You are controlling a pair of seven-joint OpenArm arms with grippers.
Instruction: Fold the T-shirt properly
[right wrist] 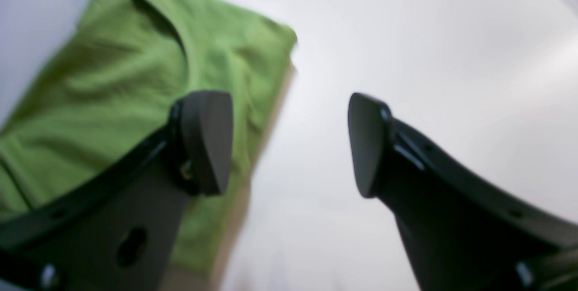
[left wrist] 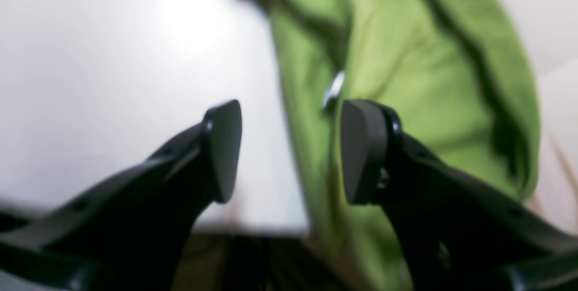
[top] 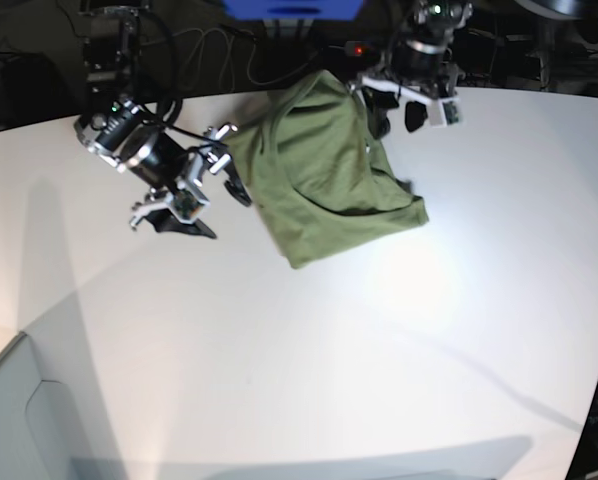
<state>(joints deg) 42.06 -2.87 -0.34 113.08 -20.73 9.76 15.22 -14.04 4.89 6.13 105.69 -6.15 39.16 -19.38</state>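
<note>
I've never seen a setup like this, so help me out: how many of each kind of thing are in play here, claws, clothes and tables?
Grippers: 2, left gripper, right gripper, both open
T-shirt, green: 1
White table: 1
Total: 4

No text, label, brand, number or sign can be read in any view. The T-shirt is plain green with no print, and a small pale tag-like patch at its fold in the left wrist view is too blurred to read. The white table bears no markings.
</note>
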